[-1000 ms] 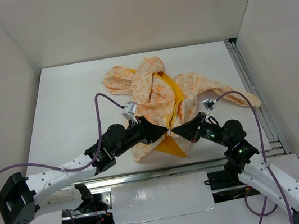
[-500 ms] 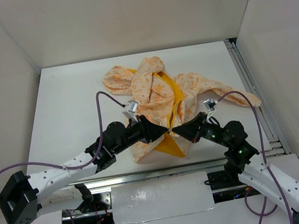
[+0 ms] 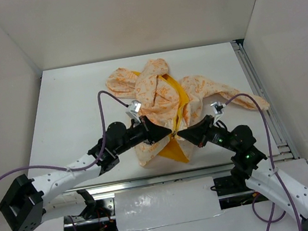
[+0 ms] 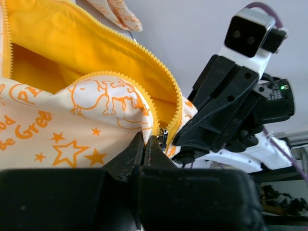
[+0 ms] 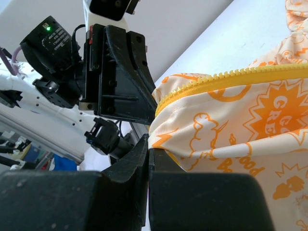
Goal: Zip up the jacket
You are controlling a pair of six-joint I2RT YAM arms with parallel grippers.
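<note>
left gripper (image 3: 167, 135): now clamped on jacket (image 3: 160, 96) hem, frame centre | right gripper (image 3: 182, 135): still pinching opposite hem

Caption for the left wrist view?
Left gripper closed on the jacket at the lower end of its open zipper, right gripper facing it.

The jacket (image 3: 163, 99) is soft, wrinkled matt cloth with a smoother yellow lining (image 4: 72, 43) and plastic-looking zipper teeth (image 4: 144, 62). The left gripper (image 3: 169, 132) and right gripper (image 3: 181, 135) are matt black plastic. The table (image 3: 76, 104) is smooth matt white, with a metal rail (image 3: 255, 88) along its 3 o'clock edge.
</note>
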